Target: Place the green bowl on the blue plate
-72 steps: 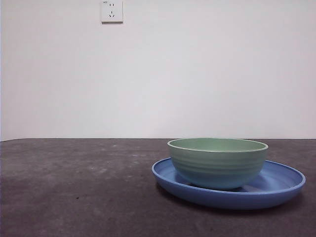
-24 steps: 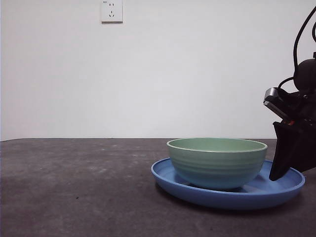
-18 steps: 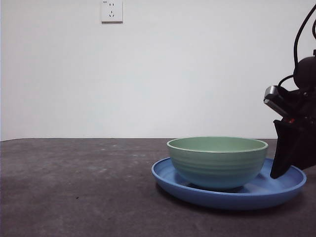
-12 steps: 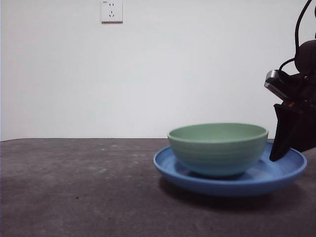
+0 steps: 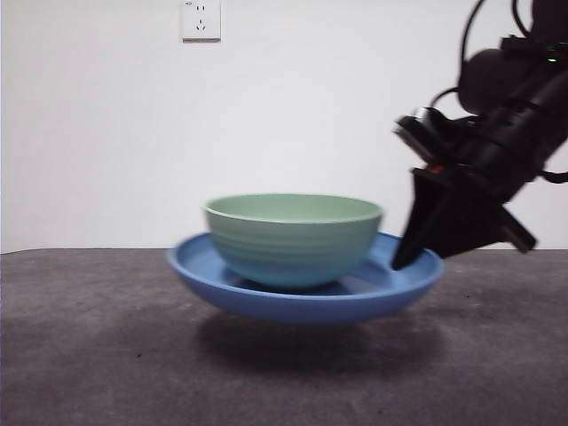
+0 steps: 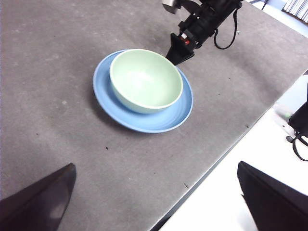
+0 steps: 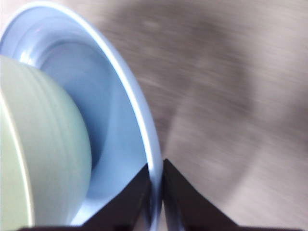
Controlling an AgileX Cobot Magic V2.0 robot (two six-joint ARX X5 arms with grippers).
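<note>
The green bowl (image 5: 294, 238) sits upright, mouth up, inside the blue plate (image 5: 213, 282), lower centre of the front view. The right hand (image 7: 156, 195) pinches the plate's rim, jaws nearly closed on it. Since half a second ago, plate and bowl have risen off the gray tabletop (image 5: 89, 355) and shifted left, leaving open tabletop all around. The left hand (image 6: 154, 202) hangs wide open, well apart.
</note>
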